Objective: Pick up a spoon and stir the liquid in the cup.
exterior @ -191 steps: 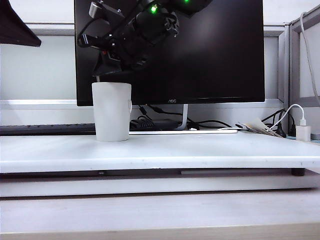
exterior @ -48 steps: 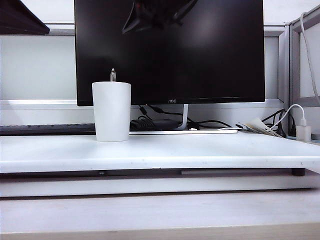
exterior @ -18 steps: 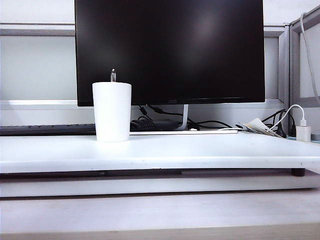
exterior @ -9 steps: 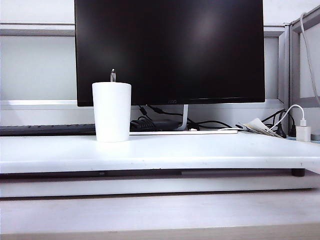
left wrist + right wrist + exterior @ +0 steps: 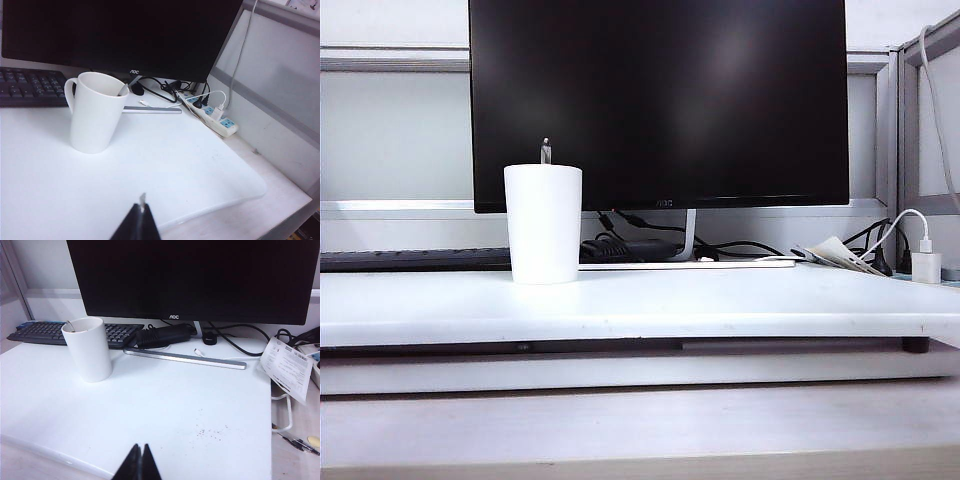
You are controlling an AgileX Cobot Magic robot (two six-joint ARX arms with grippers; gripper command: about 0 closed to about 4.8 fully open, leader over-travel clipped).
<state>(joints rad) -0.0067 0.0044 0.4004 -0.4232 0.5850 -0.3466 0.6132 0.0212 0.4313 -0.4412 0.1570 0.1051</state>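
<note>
Both arms are pulled back from the work now, and neither shows from the front. The left gripper [image 5: 141, 212] hangs over the near part of the white board [image 5: 165, 170], its dark fingers pressed together with nothing between them, a small pale tip poking out at the end. The right gripper [image 5: 139, 460] is over the near edge too, jaws closed tight and empty.

Out ahead of the left gripper, well apart from it, stands the cup [image 5: 95, 112], upright on the board, its loop handle turned toward the keyboard [image 5: 30, 87]. The spoon [image 5: 121, 90] is in it, the handle end leaning on the rim on the side away from the loop handle. From the right gripper the cup sits ahead and off toward the keyboard side, again well clear.

Beyond the cup is the dark monitor [image 5: 190, 277], its flat stand foot [image 5: 185, 359] on the board. A printed paper slip [image 5: 287, 367] lies at the board's far corner, off to the right gripper's other side.
</note>
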